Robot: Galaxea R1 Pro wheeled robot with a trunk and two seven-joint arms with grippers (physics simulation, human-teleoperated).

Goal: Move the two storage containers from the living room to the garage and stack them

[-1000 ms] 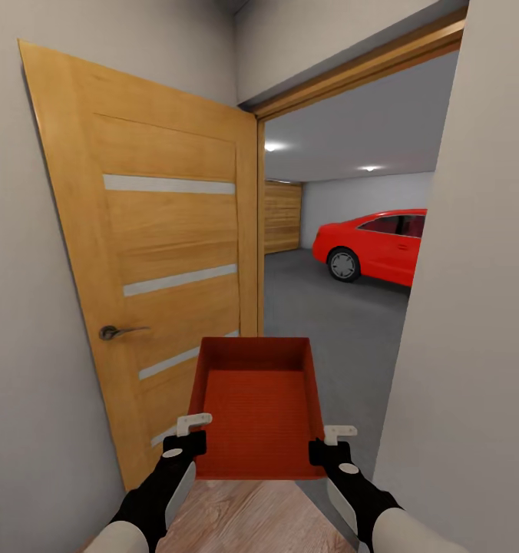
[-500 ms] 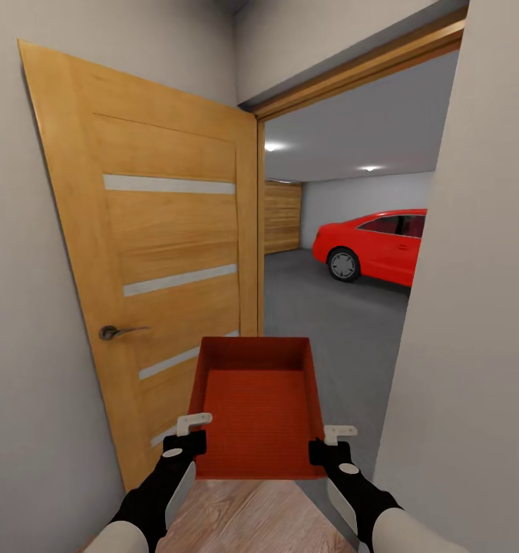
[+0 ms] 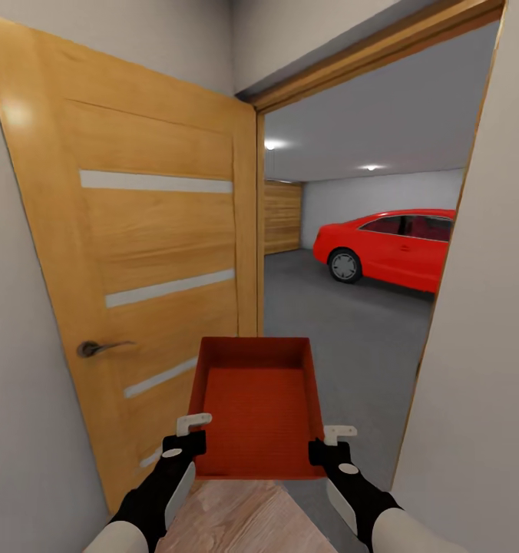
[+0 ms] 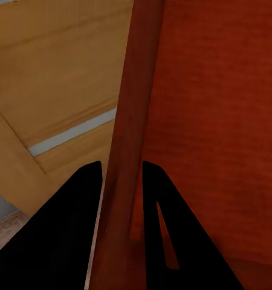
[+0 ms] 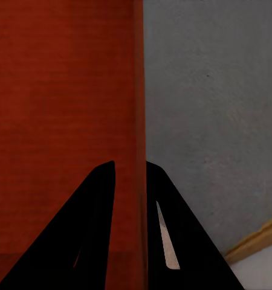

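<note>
I hold one orange-red storage container (image 3: 258, 407) level in front of me, at the doorway into the garage. My left gripper (image 3: 192, 444) is shut on its left wall (image 4: 125, 151), one black finger (image 4: 75, 217) on each side of the thin wall. My right gripper (image 3: 321, 449) is shut on the right wall (image 5: 138, 121) in the same way. The container is empty and has no lid. Through the opening lies the garage's dark grey floor (image 3: 344, 322), with the red car (image 3: 394, 246) parked at the right.
An open wooden door (image 3: 144, 253) with a metal handle (image 3: 98, 348) stands close at my left. A grey wall (image 3: 482, 346) and the door frame edge bound the right side. Light wood planks (image 3: 236, 522) lie under me. A slatted wooden garage door (image 3: 282, 216) is at the far back.
The whole view has shifted: the door and right wall look closer and wider apart, so I have rolled forward toward the opening. The container and both grips are unchanged.
</note>
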